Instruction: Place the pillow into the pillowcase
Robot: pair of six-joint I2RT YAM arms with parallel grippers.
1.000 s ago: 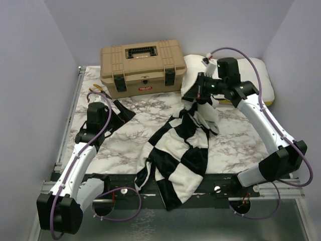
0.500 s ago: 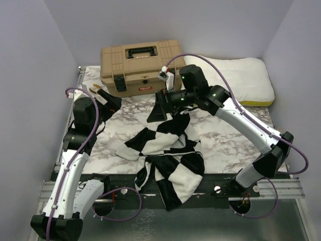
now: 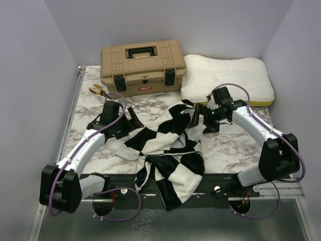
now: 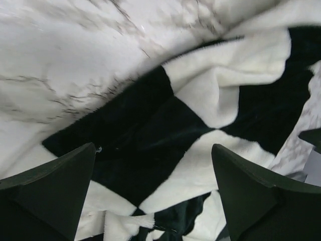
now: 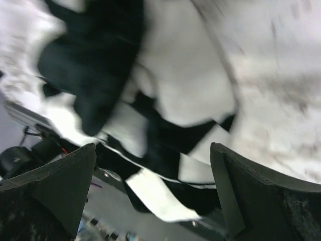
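A second ago the right jaws pinched a corner of the pillowcase (image 3: 170,150) and held it up in front of the pillow (image 3: 225,78). Now they stand spread and pinch nothing, low over the tabletop (image 3: 235,145), with the cloth's edge just to their left. The right arm (image 3: 256,123) has swung down from its reach over the cloth of half a second ago. The left arm (image 3: 85,148), raised then, has come down, and the left jaws, spread wide as before, hang just above the cloth's left part. The left wrist view shows black and cream squares between their tips. The right wrist view is blurred.

The pillowcase, no longer drawn up, lies crumpled between the two sets of jaws, and its near end hangs over the tabletop's front edge. The pillow lies beyond the right jaws, apart from them, outside the case and unmoved, just beside the toolbox.

Counted: one pillow, one pillowcase, one toolbox, one pair of yellow-handled pliers (image 3: 97,89) beyond the left jaws, two arms.
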